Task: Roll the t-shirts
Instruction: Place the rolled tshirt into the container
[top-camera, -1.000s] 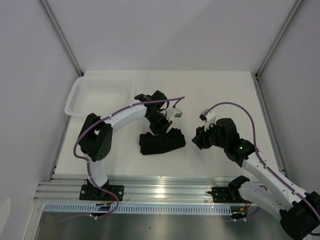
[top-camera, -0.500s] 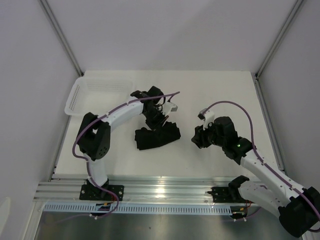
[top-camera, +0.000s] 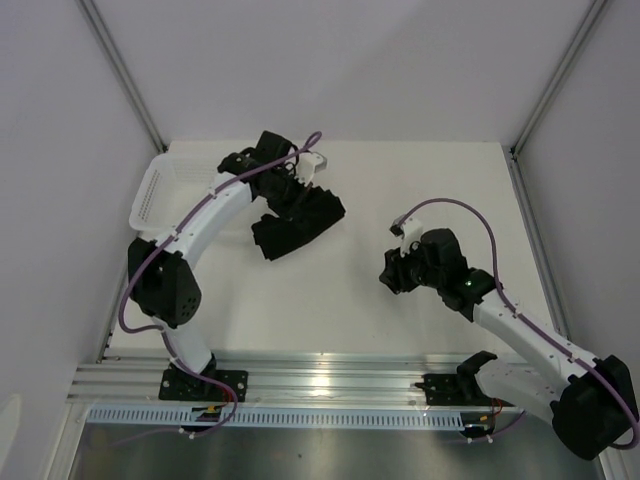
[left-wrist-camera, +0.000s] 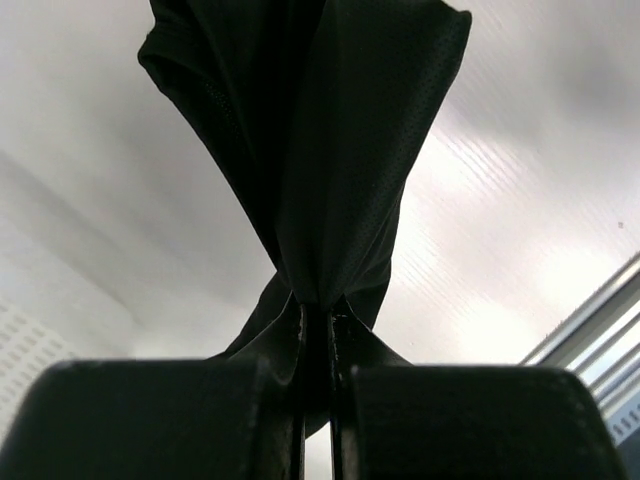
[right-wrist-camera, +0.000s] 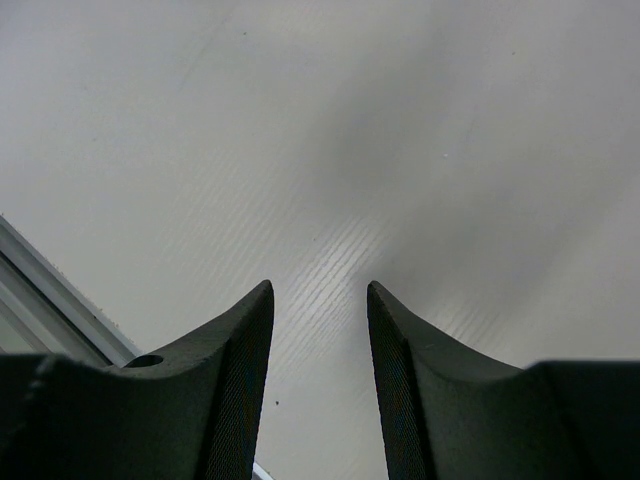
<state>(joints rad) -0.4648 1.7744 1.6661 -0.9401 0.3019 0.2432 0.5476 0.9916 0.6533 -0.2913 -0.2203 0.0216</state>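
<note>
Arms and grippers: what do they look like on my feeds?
Left arm and right arm: white links, black joints, a purple cable looped along each. A green light glows near the right wrist. Left gripper and right gripper: black, with two tapered, finely textured fingers.

The t-shirt (left-wrist-camera: 320, 150) runs off the top edge of the left wrist view; its pinched fold is hidden inside the left gripper (left-wrist-camera: 318, 330); from above, the left arm (top-camera: 203, 215) covers part of the basket (top-camera: 158, 192).
</note>
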